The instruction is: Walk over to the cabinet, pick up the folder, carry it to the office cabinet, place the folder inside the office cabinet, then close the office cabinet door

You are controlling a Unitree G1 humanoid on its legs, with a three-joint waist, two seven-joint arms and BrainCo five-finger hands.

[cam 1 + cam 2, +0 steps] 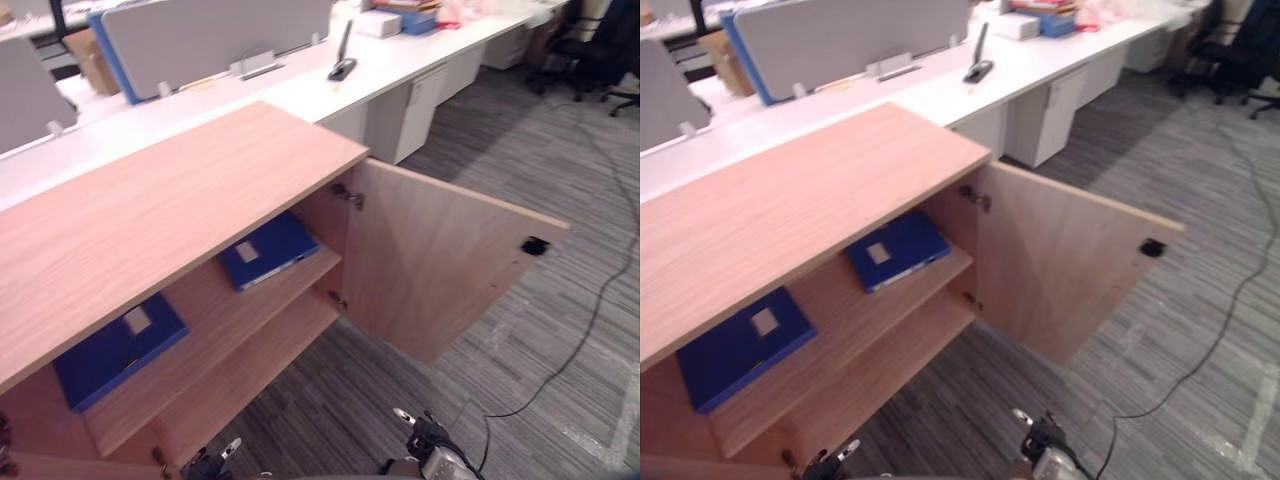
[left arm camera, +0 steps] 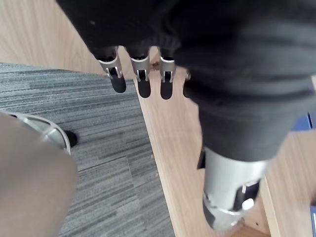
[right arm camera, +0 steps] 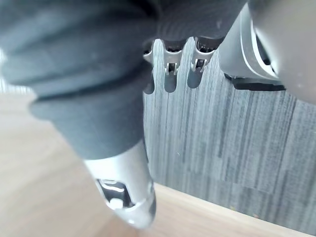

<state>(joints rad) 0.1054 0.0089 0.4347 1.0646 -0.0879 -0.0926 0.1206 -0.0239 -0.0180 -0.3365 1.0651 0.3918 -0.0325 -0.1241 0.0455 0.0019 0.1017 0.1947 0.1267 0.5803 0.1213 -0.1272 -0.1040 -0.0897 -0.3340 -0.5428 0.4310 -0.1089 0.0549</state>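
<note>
While the left hand [image 2: 142, 79] and the right hand [image 3: 170, 74] hang open and empty before the office cabinet [image 1: 150, 200], one blue folder [image 1: 268, 250] lies flat on its upper shelf [image 1: 205, 310] beside the wide-open door [image 1: 440, 260], a second blue folder [image 1: 120, 350] further left.

Nothing readable here tbh: the blue folder [image 1: 268, 249] on the upper shelf [image 1: 205, 300] of the cabinet [image 1: 150, 200] by its open door [image 1: 440, 260] and the second blue folder [image 1: 120, 350] further along that shelf each carry a small pale label [image 1: 247, 251], but any print is too small to make out.
</note>
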